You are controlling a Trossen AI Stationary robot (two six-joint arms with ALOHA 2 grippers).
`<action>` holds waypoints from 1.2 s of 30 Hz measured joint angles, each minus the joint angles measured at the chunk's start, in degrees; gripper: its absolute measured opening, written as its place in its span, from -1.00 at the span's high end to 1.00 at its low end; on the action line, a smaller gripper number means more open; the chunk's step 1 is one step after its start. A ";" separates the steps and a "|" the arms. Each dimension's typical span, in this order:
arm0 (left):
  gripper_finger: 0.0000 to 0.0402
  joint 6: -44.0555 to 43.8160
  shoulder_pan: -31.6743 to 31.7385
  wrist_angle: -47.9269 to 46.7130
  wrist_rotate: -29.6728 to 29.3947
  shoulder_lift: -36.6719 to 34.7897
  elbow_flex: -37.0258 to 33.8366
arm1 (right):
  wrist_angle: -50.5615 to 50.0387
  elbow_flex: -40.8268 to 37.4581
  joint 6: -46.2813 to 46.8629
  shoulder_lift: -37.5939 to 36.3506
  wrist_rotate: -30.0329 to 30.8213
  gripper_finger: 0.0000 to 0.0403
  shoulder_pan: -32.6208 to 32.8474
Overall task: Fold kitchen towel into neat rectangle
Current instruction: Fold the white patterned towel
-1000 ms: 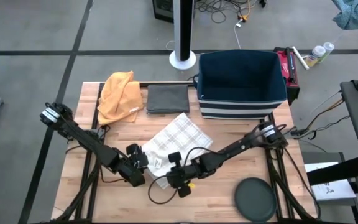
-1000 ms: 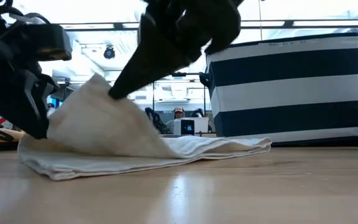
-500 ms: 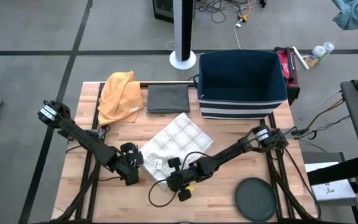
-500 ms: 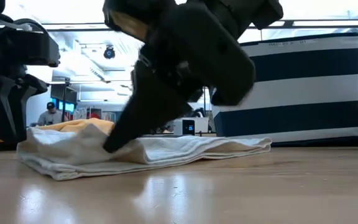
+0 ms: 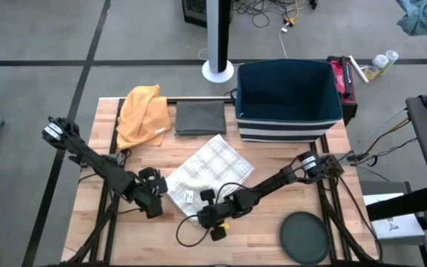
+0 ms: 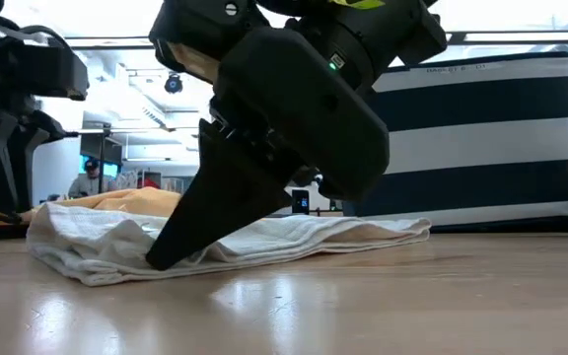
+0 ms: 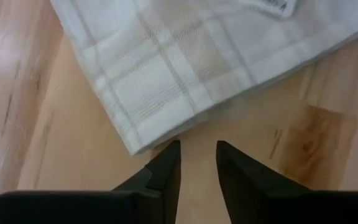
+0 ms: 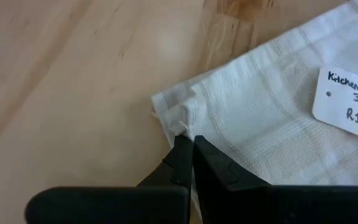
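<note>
Right claw (image 6: 161, 258) on towel (image 6: 294, 237)

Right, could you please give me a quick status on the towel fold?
Left gripper open, just off the kitchen towel corner. Right gripper shut, tips on towel edge. Towel flat on the table. Nothing in the way.

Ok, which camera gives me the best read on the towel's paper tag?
Right wrist view: the tag fills the frame's edge, its handwriting legible. High view shows only a white speck; left wrist clips it; low view hides it.

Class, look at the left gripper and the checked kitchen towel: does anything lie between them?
Nothing visible does. The left gripper sits just off the kitchen towel's corner, with only bare table in the gap.
</note>
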 joint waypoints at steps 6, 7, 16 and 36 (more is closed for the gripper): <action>0.52 1.05 -0.10 -0.75 -7.44 -4.51 0.83 | 1.28 1.32 -1.15 0.00 -0.03 0.99 0.11; 0.52 1.16 -0.11 -0.56 -8.91 -4.81 0.76 | 1.44 1.71 -1.53 -0.02 -0.01 0.99 0.11; 0.52 7.89 -0.15 12.70 -11.06 -0.58 -1.69 | 1.96 1.78 -1.03 0.73 -0.21 0.99 0.11; 0.52 7.08 -0.15 13.53 -12.93 7.83 -5.49 | -1.26 2.19 -0.01 0.85 -4.11 0.99 0.49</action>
